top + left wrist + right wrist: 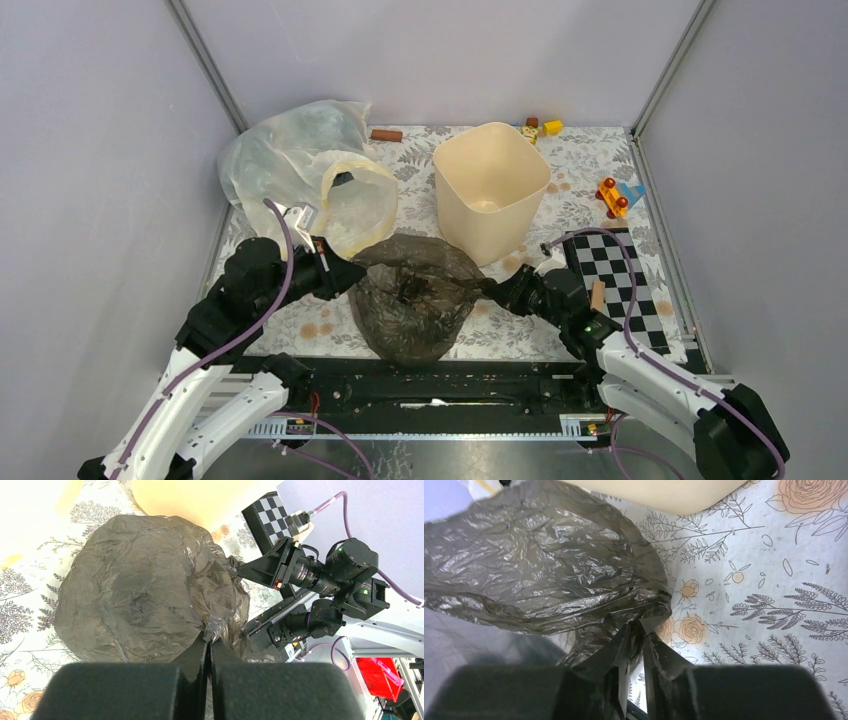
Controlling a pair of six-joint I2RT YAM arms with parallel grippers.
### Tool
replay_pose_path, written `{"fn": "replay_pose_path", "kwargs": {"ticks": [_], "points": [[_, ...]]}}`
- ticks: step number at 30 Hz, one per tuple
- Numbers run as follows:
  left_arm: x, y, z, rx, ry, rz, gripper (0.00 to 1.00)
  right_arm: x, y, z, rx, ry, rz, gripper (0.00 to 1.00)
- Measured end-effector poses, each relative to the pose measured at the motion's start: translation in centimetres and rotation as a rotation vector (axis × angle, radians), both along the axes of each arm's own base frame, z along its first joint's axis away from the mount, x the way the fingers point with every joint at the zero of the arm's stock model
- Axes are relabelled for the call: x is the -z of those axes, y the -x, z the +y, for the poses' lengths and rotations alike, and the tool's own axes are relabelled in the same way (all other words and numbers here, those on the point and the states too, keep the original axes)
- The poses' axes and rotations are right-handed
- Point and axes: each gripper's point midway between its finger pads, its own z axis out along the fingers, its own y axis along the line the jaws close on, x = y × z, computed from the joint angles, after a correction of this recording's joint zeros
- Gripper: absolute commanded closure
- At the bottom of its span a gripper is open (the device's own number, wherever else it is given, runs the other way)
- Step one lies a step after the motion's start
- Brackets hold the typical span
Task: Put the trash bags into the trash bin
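Both jaws on crinkly trash bag (415, 300)

The bin (490, 190) has its mouth open to a reach from above. In front of it bulges the bag (415, 300), its far edge just beside the bin's near wall, so no low path runs between them. The left gripper (354, 275) and right gripper (491, 290) flank the bag and block its sides. The white bag (300, 170) fills the left rear, leaving a narrow strip of table (415, 165) beside the bin. To the right of the bin the cloth is free up to the checkerboard (610, 285) and toy car (613, 197). Walls (100, 200) close three sides.
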Motion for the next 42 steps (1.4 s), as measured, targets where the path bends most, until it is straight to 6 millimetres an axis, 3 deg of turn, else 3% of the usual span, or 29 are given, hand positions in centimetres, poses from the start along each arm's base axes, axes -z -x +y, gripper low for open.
{"fn": "replay_pose_path", "kwargs": {"ticks": [2,7,10,16,21,26,29,32,36,42], "points": [[0.0,0.0,0.0,-0.001,-0.001,0.000,1.00,0.3,0.2,0.2,-0.013,-0.001,0.016,0.99],[0.1,-0.1,0.2,-0.009,-0.008,-0.002,1.00,-0.8,0.3,0.2,-0.023,-0.003,-0.004,1.00],[0.1,-0.4,0.5,-0.026,-0.025,-0.007,1.00,-3.9,0.1,0.1,-0.029,-0.005,-0.066,1.00],[-2.1,-0.9,1.0,-0.049,-0.046,-0.046,1.00,-12.9,-0.1,-0.2,-0.056,-0.006,-0.224,1.00],[-8.1,-1.4,1.3,-0.070,-0.006,-0.168,1.00,-21.2,-0.8,-0.8,-0.053,0.038,-0.351,1.00],[-15.9,-1.6,2.3,-0.131,0.073,-0.326,1.00,-30.6,-2.3,-2.1,0.027,0.079,-0.512,1.00],[-20.3,-1.9,2.2,-0.141,0.139,-0.413,1.00,-35.1,-3.2,-2.7,0.070,0.100,-0.589,1.00],[-22.6,-3.1,0.9,-0.123,0.194,-0.449,1.00,-39.3,-4.5,-3.6,0.140,0.134,-0.663,1.00],[-22.6,-6.4,-1.9,-0.098,0.223,-0.424,1.00,-42.1,-6.7,-4.9,0.246,0.216,-0.705,1.00],[-21.1,-11.9,-5.8,-0.085,0.251,-0.381,1.00,-42.9,-10.4,-7.0,0.398,0.412,-0.693,1.00]]}}
